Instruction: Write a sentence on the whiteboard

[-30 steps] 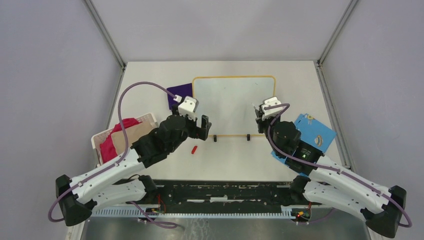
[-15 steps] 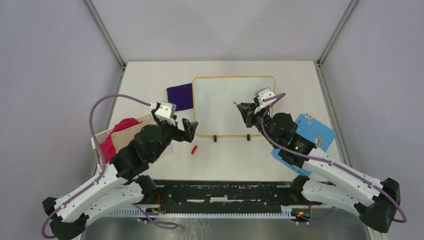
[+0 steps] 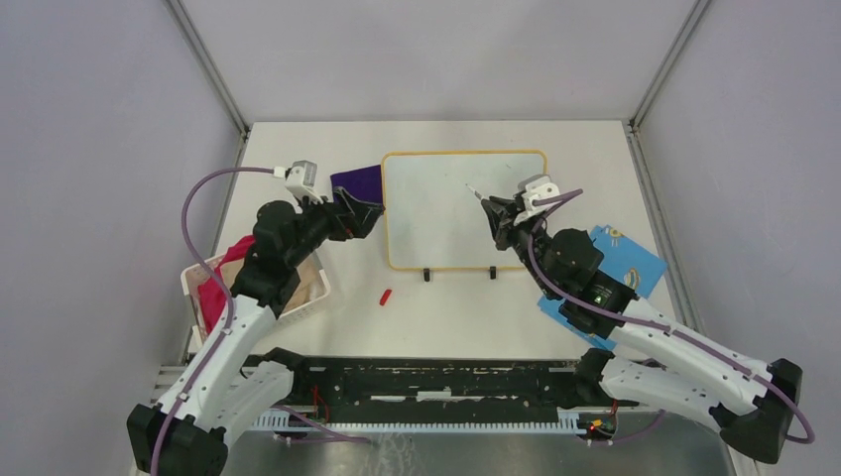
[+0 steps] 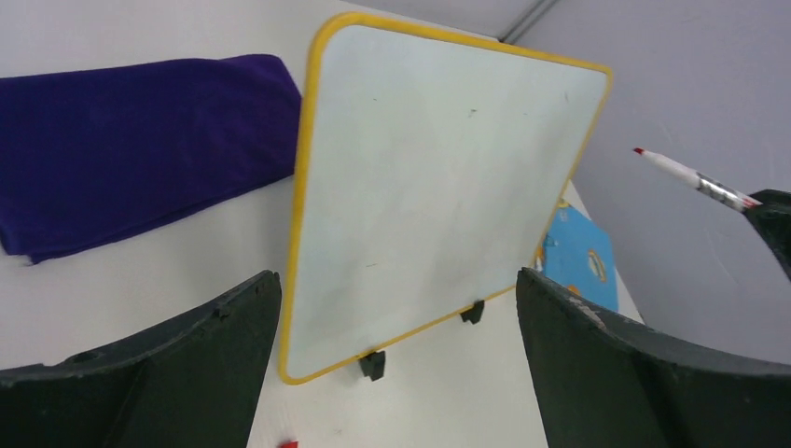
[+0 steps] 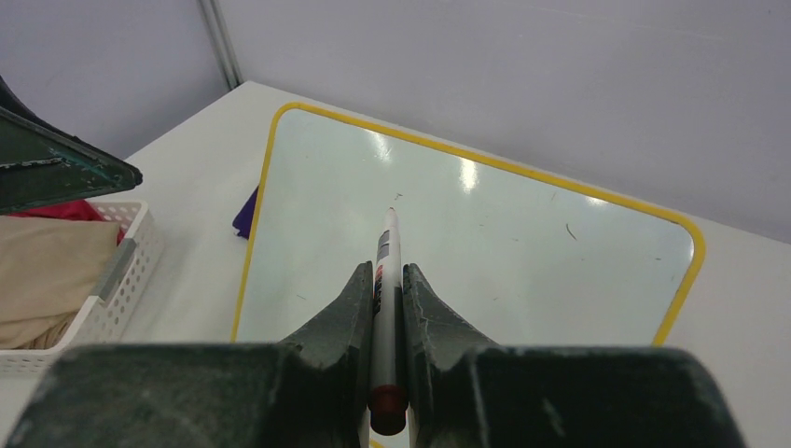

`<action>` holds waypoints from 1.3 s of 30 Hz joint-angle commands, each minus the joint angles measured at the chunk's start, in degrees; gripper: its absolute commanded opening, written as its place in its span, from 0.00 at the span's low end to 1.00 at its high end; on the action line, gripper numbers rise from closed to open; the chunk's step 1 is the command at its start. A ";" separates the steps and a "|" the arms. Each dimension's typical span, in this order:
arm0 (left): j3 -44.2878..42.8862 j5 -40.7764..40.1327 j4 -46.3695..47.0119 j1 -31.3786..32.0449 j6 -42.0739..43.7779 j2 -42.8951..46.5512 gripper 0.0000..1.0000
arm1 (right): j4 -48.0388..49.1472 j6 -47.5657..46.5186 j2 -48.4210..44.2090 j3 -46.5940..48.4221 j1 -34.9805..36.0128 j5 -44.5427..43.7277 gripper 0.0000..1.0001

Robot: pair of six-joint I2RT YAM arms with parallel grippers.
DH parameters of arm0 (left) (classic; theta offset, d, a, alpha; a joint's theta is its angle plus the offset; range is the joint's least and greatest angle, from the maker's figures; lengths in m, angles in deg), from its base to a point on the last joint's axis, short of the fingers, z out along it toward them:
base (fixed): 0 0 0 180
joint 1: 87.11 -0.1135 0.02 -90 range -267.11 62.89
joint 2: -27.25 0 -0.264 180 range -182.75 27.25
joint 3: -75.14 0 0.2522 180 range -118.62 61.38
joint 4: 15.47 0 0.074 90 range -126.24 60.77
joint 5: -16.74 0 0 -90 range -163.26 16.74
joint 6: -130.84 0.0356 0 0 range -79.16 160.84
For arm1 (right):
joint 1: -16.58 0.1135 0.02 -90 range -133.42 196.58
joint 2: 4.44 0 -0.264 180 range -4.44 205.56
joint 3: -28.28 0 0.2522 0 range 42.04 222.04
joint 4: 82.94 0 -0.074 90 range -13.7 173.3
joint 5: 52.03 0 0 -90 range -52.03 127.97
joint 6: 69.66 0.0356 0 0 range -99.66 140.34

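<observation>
Whiteboard [image 3: 436,213] lies flat in the middle of the top view, slightly above the centre of the frame, with rounded corners on its yellow frame and 2 black feet [image 3: 426,275] along its lower edge. In the right wrist view its glossy face is plain white, with a few faint specks and patches of glare.

Over the board's right part hangs the right gripper [image 3: 503,212], its jaws clamped on a marker [image 3: 478,195] that sticks out between the fingers toward the upper left of the frame. In the right wrist view this marker points up the middle of the picture over the board. In the left wrist view its red tip shows at the right of the frame against the grey wall, apart from the board's surface.

At the board's left edge sits the left gripper [image 3: 359,213], above a purple cloth [image 3: 357,180] that lies just beside the yellow frame. Its jaws stand wide apart, gripping nothing, and its own camera looks through the gap at the board.

At the lower left a white basket [image 3: 319,290] holds a red cloth [image 3: 213,293] and a tan cloth [image 3: 307,278]. A small red piece [image 3: 386,296] lies on the table [image 3: 446,322] just below the board's lower left corner. A blue card [image 3: 627,260] lies to the right of the board, partly under the right arm
</observation>
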 commanded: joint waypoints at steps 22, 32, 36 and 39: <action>-5.14 9.70 -3.75 -0.18 0.83 -2.40 0.98 | 6.94 -5.95 12.05 2.21 10.02 -15.84 0.00; 7.40 14.99 3.63 0.86 0.01 3.07 0.90 | 8.71 -9.05 5.09 -5.52 8.78 -10.92 0.00; 7.19 8.65 1.90 8.31 1.92 2.30 0.83 | 8.83 -9.46 3.33 -7.13 8.78 -10.70 0.00; 7.40 0.21 1.86 17.44 1.95 0.06 0.80 | 8.76 -9.37 3.59 -7.13 8.78 -10.37 0.00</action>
